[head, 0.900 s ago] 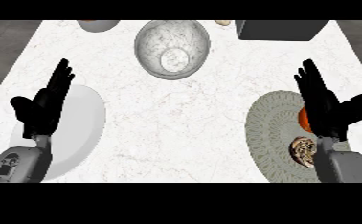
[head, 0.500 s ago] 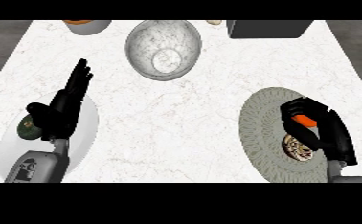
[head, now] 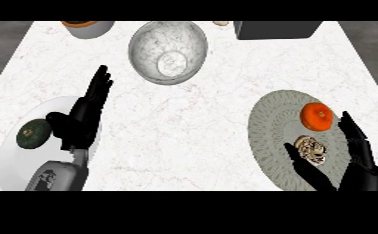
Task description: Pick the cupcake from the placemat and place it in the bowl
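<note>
A cupcake (head: pixel 312 148) with brown and cream swirls sits on the round grey-green placemat (head: pixel 272 124) at the right. Beside it, a little farther back, lies an orange round fruit (head: pixel 319 116). My right hand (head: pixel 356 164) is open at the mat's near right edge. Its thumb lies in front of the cupcake and its fingers rise to the cupcake's right, not touching it. The marbled grey bowl (head: pixel 168 52) stands at the back centre, holding nothing. My left hand (head: pixel 80 120) is open at the left, fingers straight.
A white plate (head: pixel 15 164) at the near left carries a dark green round item (head: pixel 33 133). At the back stand a grey pot with orange contents (head: pixel 87 27), a dark box (head: pixel 277 29) and a small beige item (head: pixel 220 23).
My right hand has drawn back from over the orange fruit to the mat's near right edge, so both items now show. The left hand has moved a little to the right.
</note>
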Available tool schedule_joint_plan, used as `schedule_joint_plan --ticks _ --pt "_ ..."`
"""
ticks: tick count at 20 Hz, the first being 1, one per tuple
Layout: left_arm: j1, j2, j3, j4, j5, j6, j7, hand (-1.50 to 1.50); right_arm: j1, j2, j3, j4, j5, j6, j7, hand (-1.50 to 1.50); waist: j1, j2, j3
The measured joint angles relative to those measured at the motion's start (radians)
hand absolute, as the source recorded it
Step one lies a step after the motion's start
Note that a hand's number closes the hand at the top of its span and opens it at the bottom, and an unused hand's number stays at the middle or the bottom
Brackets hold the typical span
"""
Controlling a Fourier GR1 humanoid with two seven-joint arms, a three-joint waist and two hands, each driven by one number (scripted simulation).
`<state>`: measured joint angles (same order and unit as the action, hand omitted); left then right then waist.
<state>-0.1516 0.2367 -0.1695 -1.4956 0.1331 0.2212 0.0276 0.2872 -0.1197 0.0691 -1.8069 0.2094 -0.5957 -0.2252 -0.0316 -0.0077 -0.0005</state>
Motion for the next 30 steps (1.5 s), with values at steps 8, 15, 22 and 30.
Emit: schedule_joint_plan --ticks 8,15,22,30 --pt "-0.007 -0.024 -0.017 -0.011 -0.024 -0.005 0.014 0.0 0.151 -0.045 0.019 -0.302 0.283 -0.027 0.346 -1.5 0.022 0.007 -0.002" --pt "-0.017 -0.049 -0.023 -0.013 -0.041 -0.006 0.024 0.0 0.123 -0.1 -0.016 -0.443 0.353 0.168 0.722 -1.5 0.031 0.009 -0.001" --pt "0.001 -0.053 -0.018 -0.03 -0.051 -0.017 0.025 0.0 0.031 -0.148 -0.051 -0.394 0.314 0.344 0.962 -1.5 0.035 0.009 0.0" --pt "0.014 -0.069 0.011 -0.037 -0.068 -0.049 0.035 0.0 0.038 -0.101 -0.046 -0.33 0.292 0.416 0.939 -1.5 0.03 0.007 0.0"
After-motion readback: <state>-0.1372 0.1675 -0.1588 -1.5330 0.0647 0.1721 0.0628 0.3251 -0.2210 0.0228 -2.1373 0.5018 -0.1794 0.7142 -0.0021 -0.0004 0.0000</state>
